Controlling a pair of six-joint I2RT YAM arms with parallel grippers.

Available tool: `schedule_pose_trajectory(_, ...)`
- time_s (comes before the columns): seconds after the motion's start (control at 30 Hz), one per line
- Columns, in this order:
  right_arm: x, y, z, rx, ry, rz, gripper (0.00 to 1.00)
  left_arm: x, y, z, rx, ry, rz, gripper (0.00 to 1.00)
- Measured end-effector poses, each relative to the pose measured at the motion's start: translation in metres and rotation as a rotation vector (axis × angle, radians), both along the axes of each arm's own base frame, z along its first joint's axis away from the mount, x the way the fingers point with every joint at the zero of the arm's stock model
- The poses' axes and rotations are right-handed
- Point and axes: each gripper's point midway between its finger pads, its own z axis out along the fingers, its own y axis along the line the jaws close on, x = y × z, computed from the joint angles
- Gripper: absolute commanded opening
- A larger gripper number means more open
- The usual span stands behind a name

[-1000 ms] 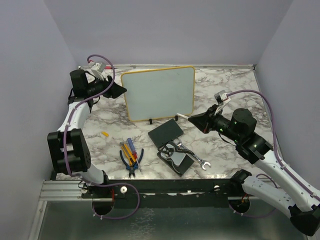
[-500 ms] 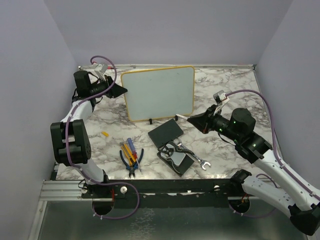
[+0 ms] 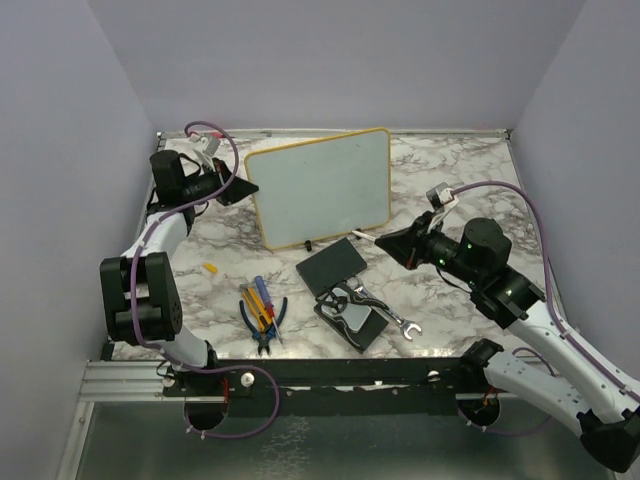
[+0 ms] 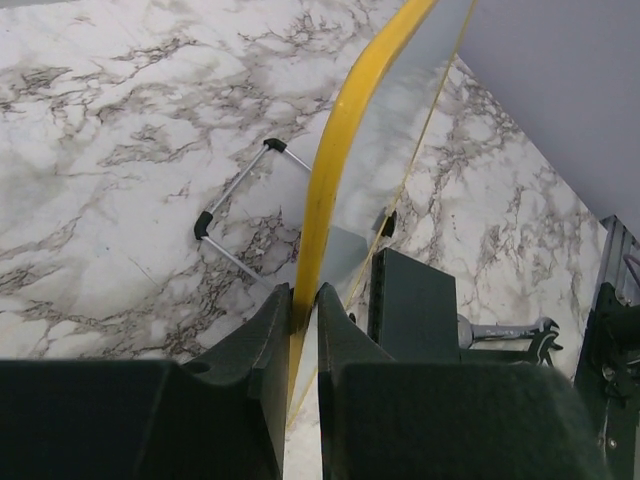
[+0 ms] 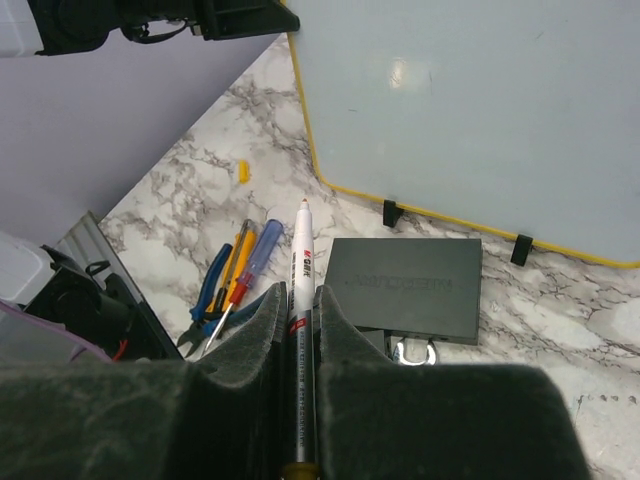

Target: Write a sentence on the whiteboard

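The whiteboard [image 3: 320, 188] stands at the back of the marble table, a glossy white board with a yellow frame, slightly askew. No sentence shows on its face. My left gripper [image 3: 245, 188] is shut on the board's left edge. In the left wrist view its jaws [image 4: 305, 295] pinch the yellow frame [image 4: 338, 145]. My right gripper [image 3: 388, 240] hovers right of the board's lower corner, shut on a white marker [image 5: 302, 250] that points toward the board [image 5: 470, 100]. The marker's tip [image 3: 362, 233] lies just off the board.
A flat black pad [image 3: 331, 267] lies in front of the board. Beside it are a dark case [image 3: 352, 320] and a wrench [image 3: 392, 318]. Pliers and screwdrivers [image 3: 262, 312] lie front left, with a small yellow cap [image 3: 210, 267] nearby. Walls close in on three sides.
My left gripper has moved in and shut on the board's left edge. The board has swung slightly, its lower edge shifting right. The right arm has not moved.
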Motion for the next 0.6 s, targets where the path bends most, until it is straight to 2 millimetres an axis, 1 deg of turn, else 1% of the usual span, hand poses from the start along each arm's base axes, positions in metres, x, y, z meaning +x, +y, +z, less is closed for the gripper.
schedule_pose_trajectory(0.1,-0.001,-0.001,-0.003,-0.002,0.002,0.000,0.01,-0.010,-0.005,0.000,0.010,-0.006,0.003,0.00)
schedule_pose_trajectory(0.23,-0.001,-0.001,-0.007,-0.004,0.006,-0.001,0.01,-0.027,-0.018,-0.001,0.022,-0.013,-0.006,0.00)
schedule_pose_trajectory(0.4,0.005,0.002,-0.005,0.024,-0.019,-0.009,0.01,-0.037,-0.022,-0.002,0.050,-0.031,0.013,0.00)
schedule_pose_trajectory(0.47,0.011,0.007,-0.001,0.043,-0.036,-0.020,0.01,-0.037,-0.022,-0.002,0.063,-0.039,0.020,0.00)
schedule_pose_trajectory(0.6,0.022,0.026,0.002,0.061,-0.070,-0.026,0.01,-0.036,-0.023,-0.003,0.088,-0.050,0.030,0.00)
